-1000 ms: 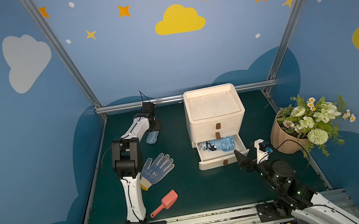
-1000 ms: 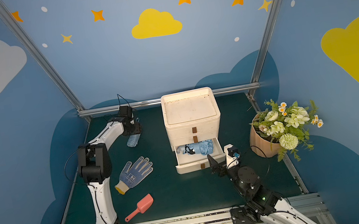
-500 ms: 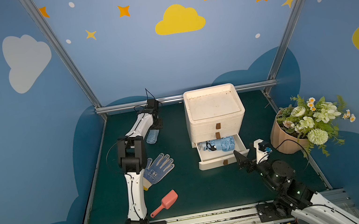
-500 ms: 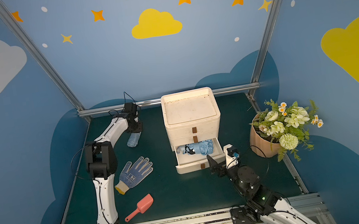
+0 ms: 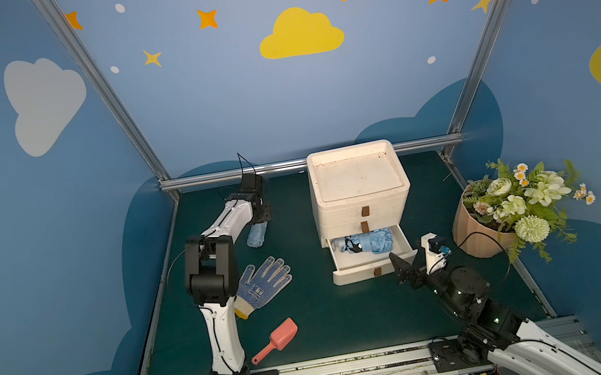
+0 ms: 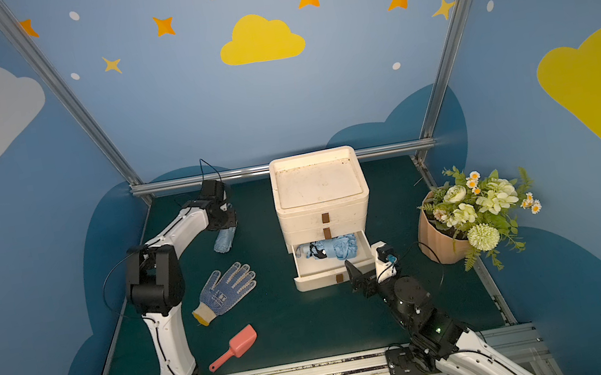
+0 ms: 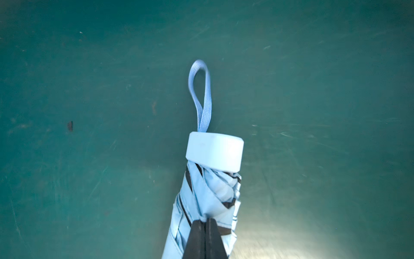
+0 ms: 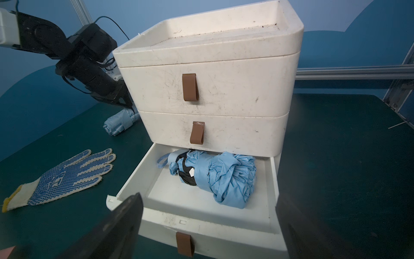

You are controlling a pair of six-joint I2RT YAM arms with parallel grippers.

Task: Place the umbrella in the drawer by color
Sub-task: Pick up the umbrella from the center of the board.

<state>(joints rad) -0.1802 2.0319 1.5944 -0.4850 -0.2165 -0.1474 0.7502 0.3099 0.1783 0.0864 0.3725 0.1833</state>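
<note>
My left gripper (image 7: pixel 205 224) just pinched shut on the light-blue folded umbrella (image 7: pixel 208 197), so I can lift; right gripper (image 8: pixel 208 199) gapes wide

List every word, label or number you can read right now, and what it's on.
No text can be read in any view.
Glove: printed mark among the blue dots, too blurred to read.
Stowed umbrella: small white tag, nothing legible on it.
Tabletop umbrella: no lettering seen.
Drawer unit: no lettering seen, only brown pull tabs.
</note>
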